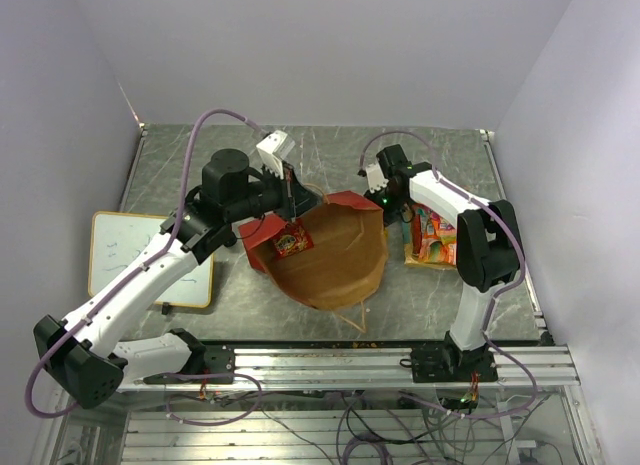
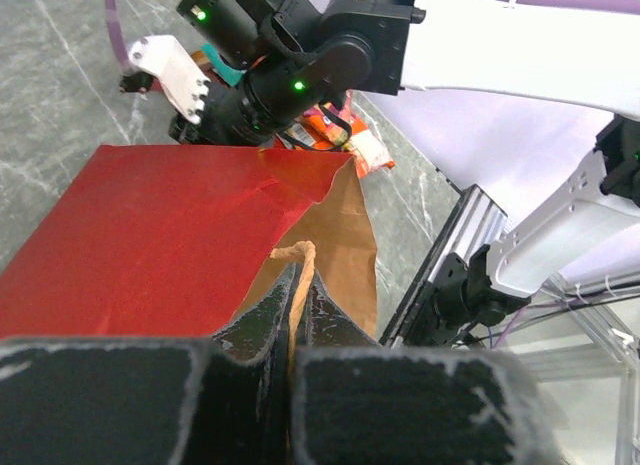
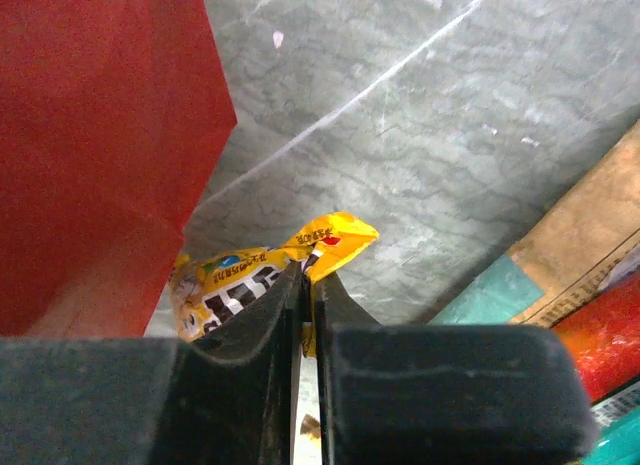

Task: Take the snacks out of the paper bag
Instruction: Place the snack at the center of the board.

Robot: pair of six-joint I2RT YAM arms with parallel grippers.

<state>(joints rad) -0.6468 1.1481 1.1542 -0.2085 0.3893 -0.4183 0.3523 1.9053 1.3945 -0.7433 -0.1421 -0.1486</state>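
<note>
The paper bag (image 1: 335,253), red outside and brown inside, lies open at the table's middle. My left gripper (image 1: 290,203) is shut on its cord handle (image 2: 301,260) at the bag's back rim, next to the red wall (image 2: 150,235). A small red packet (image 1: 293,239) sits just below that gripper at the rim. My right gripper (image 1: 383,198) is at the bag's right edge, shut on a small yellow candy packet (image 3: 240,275) above the table, beside the bag's red wall (image 3: 100,135). Other snacks (image 1: 432,235) lie in a pile to the right of the bag.
A yellow-framed whiteboard (image 1: 150,257) lies at the left. The snack pile also shows as teal (image 3: 490,295), red (image 3: 600,335) and orange-brown (image 3: 590,215) packets close to my right gripper. The walls enclose the grey marbled table (image 1: 330,155).
</note>
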